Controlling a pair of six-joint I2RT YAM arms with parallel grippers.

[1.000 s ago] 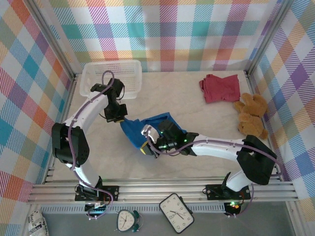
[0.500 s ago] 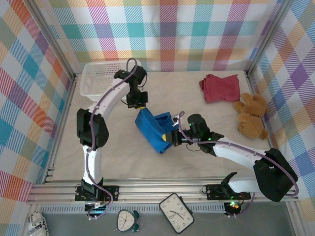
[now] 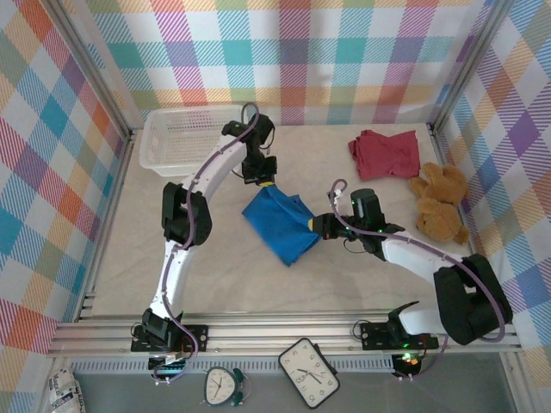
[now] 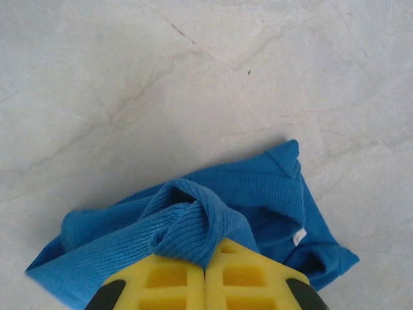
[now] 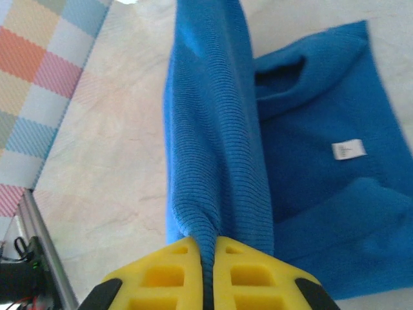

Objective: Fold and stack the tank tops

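A bright blue tank top (image 3: 280, 224) lies partly spread in the middle of the table, stretched between both grippers. My left gripper (image 3: 267, 183) is shut on its far corner, and a bunched ribbed fold (image 4: 187, 226) is pinched between the yellow fingers (image 4: 161, 281). My right gripper (image 3: 313, 223) is shut on the right edge, where a ridge of blue cloth (image 5: 213, 148) runs up from its yellow fingers (image 5: 258, 278). A white label (image 5: 348, 150) shows on the cloth. A dark red tank top (image 3: 386, 154) lies crumpled at the back right.
A white mesh basket (image 3: 188, 138) stands at the back left corner. A brown teddy bear (image 3: 441, 200) lies against the right wall, just behind my right arm. Bare marble-patterned tabletop (image 3: 207, 267) spreads in front of the blue top.
Both grippers have carried the blue tank top toward the back and right. It was bunched up and now lies flatter and more spread. The left arm has stretched further out.
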